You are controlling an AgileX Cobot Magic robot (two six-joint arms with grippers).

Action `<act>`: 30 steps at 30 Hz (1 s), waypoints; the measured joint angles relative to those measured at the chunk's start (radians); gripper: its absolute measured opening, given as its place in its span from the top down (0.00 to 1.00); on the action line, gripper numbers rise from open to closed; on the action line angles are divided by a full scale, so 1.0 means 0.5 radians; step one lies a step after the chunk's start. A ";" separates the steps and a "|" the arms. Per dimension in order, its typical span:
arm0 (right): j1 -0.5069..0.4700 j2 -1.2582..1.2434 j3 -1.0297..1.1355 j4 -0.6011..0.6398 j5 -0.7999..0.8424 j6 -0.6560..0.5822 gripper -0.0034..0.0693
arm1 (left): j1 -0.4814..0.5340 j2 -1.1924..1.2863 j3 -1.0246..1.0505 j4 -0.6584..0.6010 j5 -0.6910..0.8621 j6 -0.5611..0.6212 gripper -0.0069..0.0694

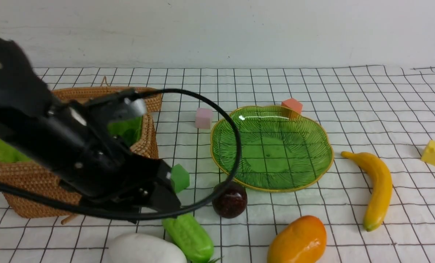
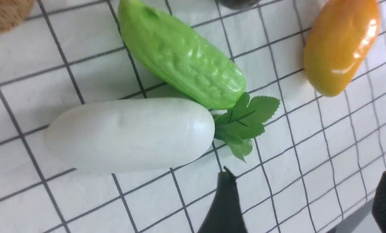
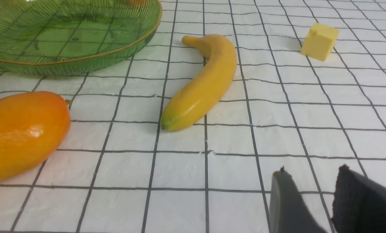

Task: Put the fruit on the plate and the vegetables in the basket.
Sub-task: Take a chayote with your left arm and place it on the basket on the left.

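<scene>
My left gripper (image 1: 159,199) (image 2: 306,171) hangs open and empty low over the table's front left. It is just beside the white oval vegetable (image 1: 144,250) (image 2: 128,134) and the light-green cucumber (image 1: 188,237) (image 2: 183,56), which touch each other. Green leaves (image 2: 244,123) lie at the white one's end. The wicker basket (image 1: 20,179) stands behind, partly hidden by the arm. The green plate (image 1: 312,146) (image 3: 83,61) is empty. Round it lie the maroon fruit (image 1: 229,200), the mango (image 1: 297,241) (image 3: 18,132) and the banana (image 1: 378,190) (image 3: 202,84). My right gripper (image 3: 312,168) is slightly open and empty, short of the banana.
Small foam cubes lie about: a green cube (image 1: 180,178) by my left gripper, a pink cube (image 1: 203,118) and an orange cube (image 1: 292,105) behind the plate, a yellow cube (image 1: 434,152) (image 3: 319,40) at the far right. A black cable (image 1: 235,146) loops over the plate's left edge.
</scene>
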 joint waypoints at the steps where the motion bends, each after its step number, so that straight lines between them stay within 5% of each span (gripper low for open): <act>1: 0.000 0.000 0.000 0.000 0.000 0.000 0.62 | -0.070 0.066 -0.034 0.084 -0.035 -0.159 0.18; 6: 0.000 0.000 0.000 0.000 0.000 0.000 0.62 | -0.254 0.401 -0.299 0.435 -0.072 -0.791 0.18; 10: 0.000 0.000 0.000 0.000 0.000 0.000 0.62 | -0.268 0.665 -0.492 0.566 -0.038 -0.999 0.18; 30: 0.000 0.000 0.000 0.000 0.000 0.000 0.62 | -0.268 1.085 -0.623 0.627 0.033 -1.046 0.24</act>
